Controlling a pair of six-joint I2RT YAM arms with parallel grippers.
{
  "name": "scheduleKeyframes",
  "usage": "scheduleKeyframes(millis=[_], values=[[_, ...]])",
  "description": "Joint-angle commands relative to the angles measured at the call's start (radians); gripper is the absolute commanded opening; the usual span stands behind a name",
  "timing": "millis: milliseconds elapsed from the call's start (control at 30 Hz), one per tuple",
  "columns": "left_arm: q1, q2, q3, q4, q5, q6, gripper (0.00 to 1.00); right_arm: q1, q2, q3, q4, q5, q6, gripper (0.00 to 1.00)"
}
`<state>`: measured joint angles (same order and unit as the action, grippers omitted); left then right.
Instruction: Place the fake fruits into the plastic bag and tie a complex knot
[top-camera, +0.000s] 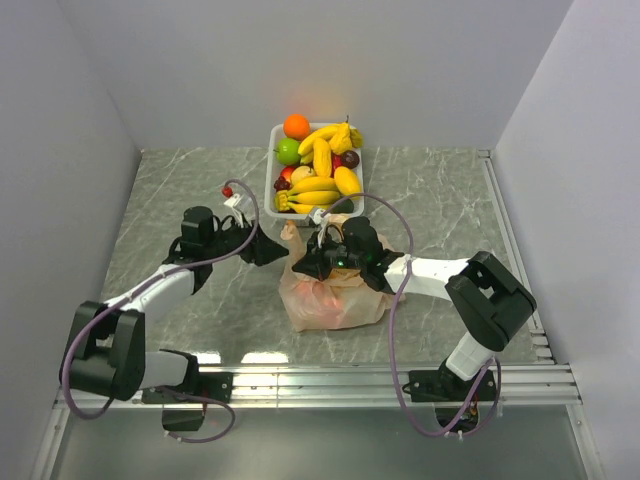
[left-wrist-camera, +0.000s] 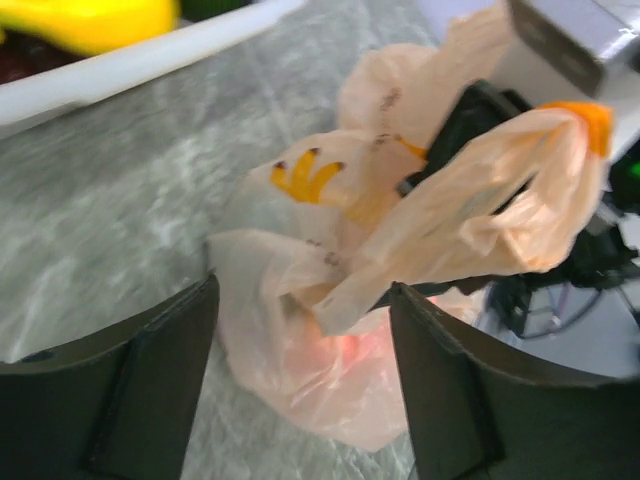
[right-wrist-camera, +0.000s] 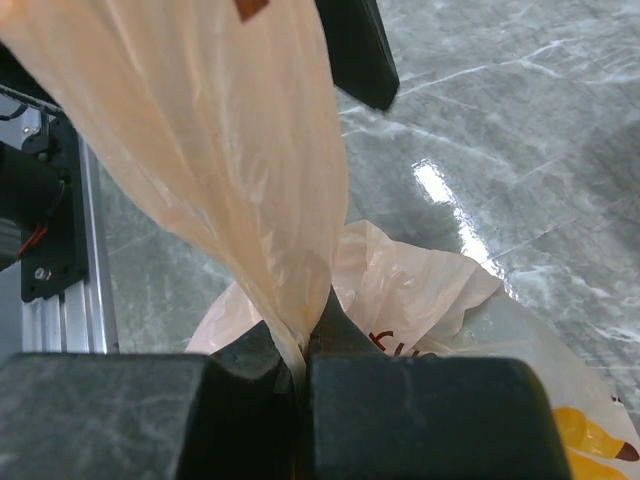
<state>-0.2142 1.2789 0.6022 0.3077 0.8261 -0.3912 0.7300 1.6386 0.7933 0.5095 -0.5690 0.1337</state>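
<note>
The plastic bag (top-camera: 335, 300) lies on the marble table in front of the tray, with something reddish (left-wrist-camera: 345, 350) showing through its thin skin. My right gripper (right-wrist-camera: 300, 352) is shut on one bag handle (right-wrist-camera: 220, 130), and the handle runs taut away from the jaws. My left gripper (left-wrist-camera: 305, 375) is open just left of the bag. Its fingers (left-wrist-camera: 150, 385) frame the bag's body without touching it. Fake fruits (top-camera: 320, 170), among them bananas, an orange and a lime, fill the tray. No knot is visible in any view.
The white tray (top-camera: 277, 150) stands at the back centre against the wall, right behind the bag. Grey walls close in the left, right and back sides. A metal rail (top-camera: 380, 378) runs along the near table edge.
</note>
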Motion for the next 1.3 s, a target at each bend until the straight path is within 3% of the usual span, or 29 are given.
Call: scheduleKeyframes(millis=[0, 167, 467, 633, 767, 1133, 1267], values=[[-0.025, 0.037, 0.010, 0.247, 0.157, -0.046, 0.72, -0.007, -0.022, 0.035, 0.040, -0.022, 0.007, 0.00], [-0.040, 0.053, -0.027, 0.353, 0.231, -0.058, 0.73, -0.023, -0.016, 0.050, 0.044, -0.034, 0.015, 0.00], [-0.042, 0.085, -0.032, 0.349, 0.248, -0.026, 0.76, -0.038, -0.019, 0.053, 0.072, -0.065, 0.052, 0.00], [-0.047, 0.135, -0.012, 0.399, 0.222, -0.055, 0.70, -0.037, -0.037, 0.032, 0.087, -0.091, 0.053, 0.00], [-0.056, 0.177, -0.002, 0.487, 0.245, -0.113, 0.50, -0.035, -0.051, 0.020, 0.080, -0.106, 0.032, 0.00], [-0.113, 0.200, 0.027, 0.516, 0.255, -0.129, 0.25, -0.024, -0.077, -0.002, 0.061, -0.123, -0.002, 0.01], [-0.119, 0.209, 0.041, 0.475, 0.239, -0.113, 0.00, -0.024, -0.085, 0.024, 0.020, -0.130, -0.023, 0.16]])
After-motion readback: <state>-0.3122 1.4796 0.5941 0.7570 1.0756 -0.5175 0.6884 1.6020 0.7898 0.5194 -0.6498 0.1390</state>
